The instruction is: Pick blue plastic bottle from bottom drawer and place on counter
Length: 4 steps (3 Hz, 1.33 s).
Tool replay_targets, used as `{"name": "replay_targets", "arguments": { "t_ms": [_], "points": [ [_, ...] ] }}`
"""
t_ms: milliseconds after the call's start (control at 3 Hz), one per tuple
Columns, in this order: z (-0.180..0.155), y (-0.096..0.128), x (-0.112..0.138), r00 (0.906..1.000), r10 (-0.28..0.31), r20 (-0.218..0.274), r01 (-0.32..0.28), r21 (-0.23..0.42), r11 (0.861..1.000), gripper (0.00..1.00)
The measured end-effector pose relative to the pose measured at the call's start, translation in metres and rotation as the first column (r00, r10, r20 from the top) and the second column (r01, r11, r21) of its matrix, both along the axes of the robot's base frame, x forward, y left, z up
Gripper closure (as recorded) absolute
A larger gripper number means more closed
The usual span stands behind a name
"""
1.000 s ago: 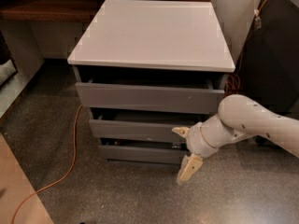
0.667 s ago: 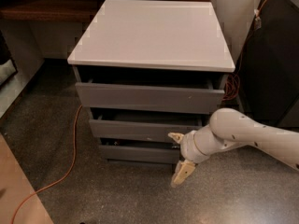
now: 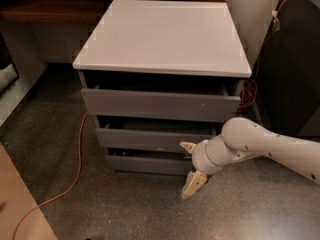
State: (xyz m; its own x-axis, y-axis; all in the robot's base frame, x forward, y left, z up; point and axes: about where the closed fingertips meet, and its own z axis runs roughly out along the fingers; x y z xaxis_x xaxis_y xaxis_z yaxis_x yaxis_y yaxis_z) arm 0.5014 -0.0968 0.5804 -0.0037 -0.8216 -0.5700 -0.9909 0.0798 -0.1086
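The grey three-drawer cabinet stands under the glossy white counter [image 3: 165, 34]. The bottom drawer [image 3: 145, 164] is the narrowest front, barely ajar, and its inside is dark. The blue plastic bottle is hidden. My gripper [image 3: 190, 165] is open, low in front of the right end of the bottom drawer. Its upper finger [image 3: 187, 146] is level with the drawer's top edge. Its lower finger [image 3: 194, 184] hangs near the floor. My white arm [image 3: 260, 146] reaches in from the right.
The top drawer [image 3: 160, 104] and middle drawer [image 3: 150, 139] are slightly ajar. An orange cable [image 3: 76, 176] trails over the speckled floor at left. A dark brown wooden shelf [image 3: 50, 9] is at back left. A black unit [image 3: 295, 59] stands at right.
My arm has swung left and slightly down, bringing the gripper closer to the right end of the bottom drawer. The drawers have not moved.
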Motion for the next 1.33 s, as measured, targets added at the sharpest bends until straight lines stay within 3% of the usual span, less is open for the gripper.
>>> {"name": "replay_targets", "arguments": {
  "t_ms": [1333],
  "points": [
    [-0.115,-0.019,0.073,0.9986,0.040,0.034,-0.038,-0.041,0.998,0.00]
  ]
}}
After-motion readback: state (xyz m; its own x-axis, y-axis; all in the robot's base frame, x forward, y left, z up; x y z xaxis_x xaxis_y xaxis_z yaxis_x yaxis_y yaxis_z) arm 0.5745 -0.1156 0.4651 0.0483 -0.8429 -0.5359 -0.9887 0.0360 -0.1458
